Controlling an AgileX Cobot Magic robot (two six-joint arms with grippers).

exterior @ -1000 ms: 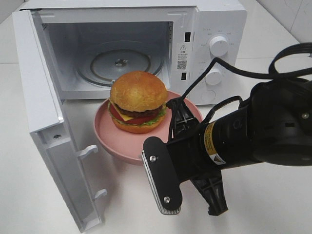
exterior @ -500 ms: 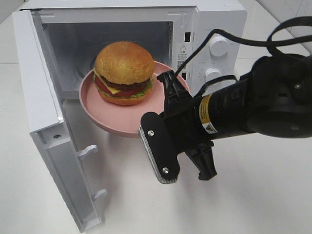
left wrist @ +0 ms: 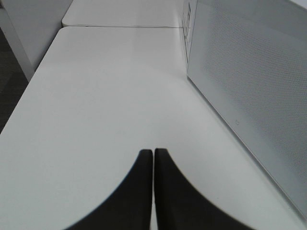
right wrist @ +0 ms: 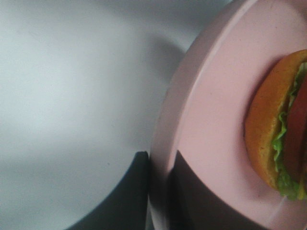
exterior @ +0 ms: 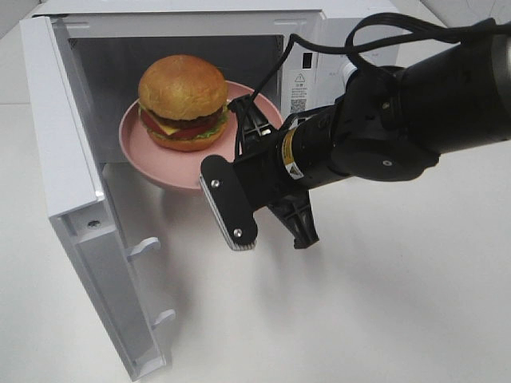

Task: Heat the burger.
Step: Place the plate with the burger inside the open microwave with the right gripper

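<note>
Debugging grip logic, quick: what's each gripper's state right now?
Left gripper: shut, holding nothing.
Right gripper: shut on the pink plate carrying the burger.

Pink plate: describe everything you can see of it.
The plate is round, shallow and pink, with a raised rim and a smooth matte finish that could be plastic or ceramic. It looks whole and clean. It is held roughly level above the table, at the open mouth of the microwave. The burger sits upright on it. The right gripper is clamped on its rim, one finger on each face.
</note>
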